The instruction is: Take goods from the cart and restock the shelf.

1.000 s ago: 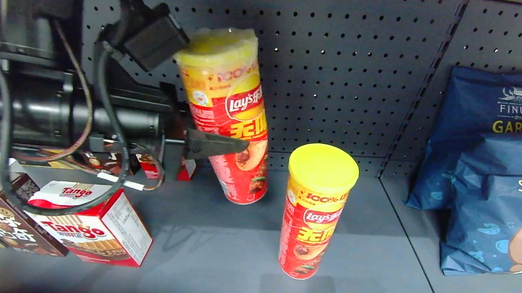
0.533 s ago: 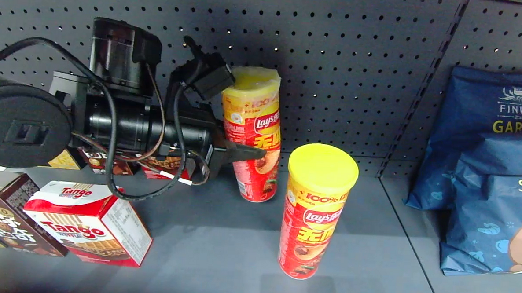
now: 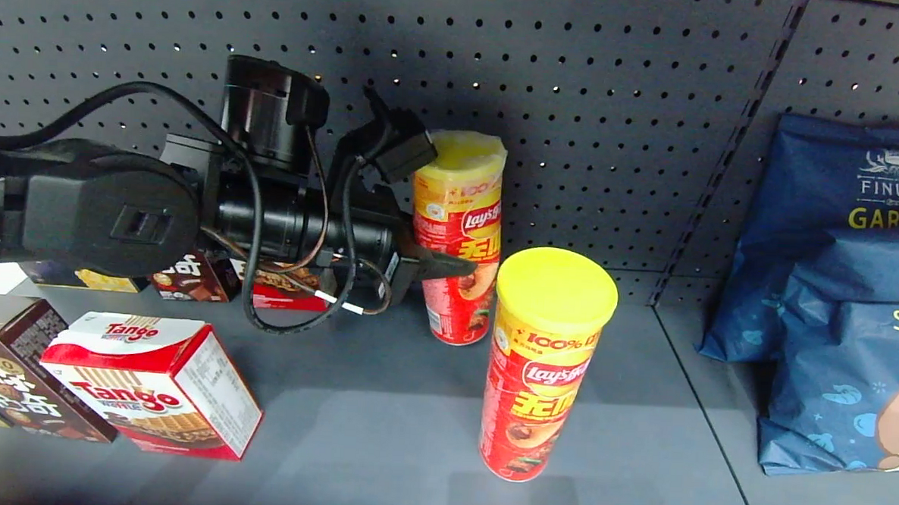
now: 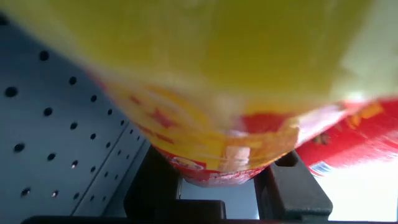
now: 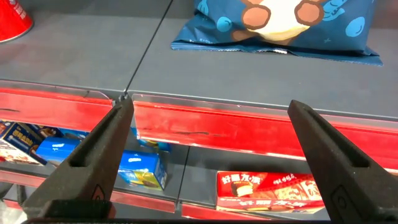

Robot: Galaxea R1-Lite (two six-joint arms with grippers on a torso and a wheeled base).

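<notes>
A can (image 3: 460,207) is held upright at the back of the shelf (image 3: 381,432), close to the pegboard (image 3: 591,137). The left hand (image 3: 449,266) is closed around its lower middle, one finger laid across the red label. Whether the base is already resting on the shelf cannot be told. A front can (image 3: 543,363) stands at 5 o'clock from it, just beside and apparently not touched. A box (image 3: 155,391) lies at 8 o'clock, and bags (image 3: 834,300) are stacked at 3 o'clock. The right hand (image 5: 211,109) is spread wide with nothing in it, lower down before the shelf's front edge.

The can is judged to be light and stiff, with a smooth, slippery wrap and fragile contents. Being tall and narrow, it would be tipped easily. A hold around the middle of the tube is best kept, away from the soft lid, and only moderate pressure should be used.
</notes>
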